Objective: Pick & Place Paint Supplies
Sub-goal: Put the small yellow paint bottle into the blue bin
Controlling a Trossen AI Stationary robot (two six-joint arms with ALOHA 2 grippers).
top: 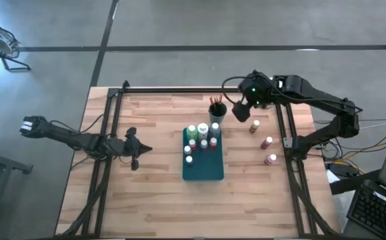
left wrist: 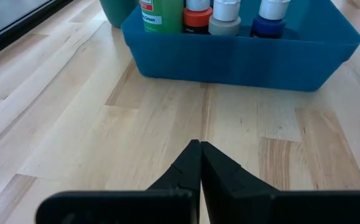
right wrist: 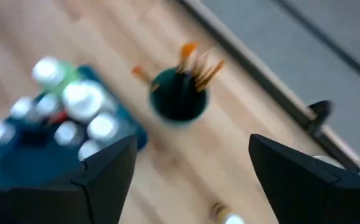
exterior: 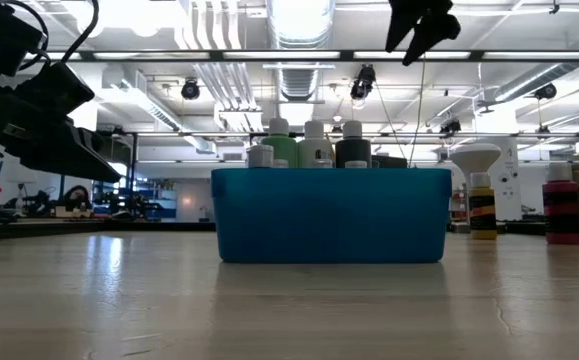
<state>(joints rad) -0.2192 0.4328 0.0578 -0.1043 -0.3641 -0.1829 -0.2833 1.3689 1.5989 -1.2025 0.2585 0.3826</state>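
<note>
My right gripper (top: pixel 240 112) hangs above the far side of the surface (top: pixel 153 193), between the dark cup (top: pixel 217 110) of brushes (top: pixel 215 101) and the loose bottles; its fingers (right wrist: pixel 99 180) stand apart with nothing between them. My left gripper (top: pixel 134 148) waits low, left of the teal tray (top: pixel 203 170), fingers (left wrist: pixel 195 168) pressed together, empty. Most of the small white-capped bottles (top: pixel 204 143) already stand upright in the tray's far half, along with the taller green bottle (top: pixel 192 131). Three bottles remain outside, in a row to the tray's right: a yellow-brown one (top: pixel 254 126) nearest my right gripper, then a dark red one (top: pixel 267 142), then another red one (top: pixel 271 159), each well apart from its neighbours. I'd judge these as light, rigid plastic, smooth-sided and a bit slippery, and easy to tip if nudged. Best hold looks to be across the body just under the cap, coming straight down, fingers square to the round wall; the cap shoulder should stop it sliding through. Squeeze moderately, since the walls may flex. The brushes are thin, light and stiff, bristles up; take them by the handle if needed. The tray's near half is free for placing.
</note>
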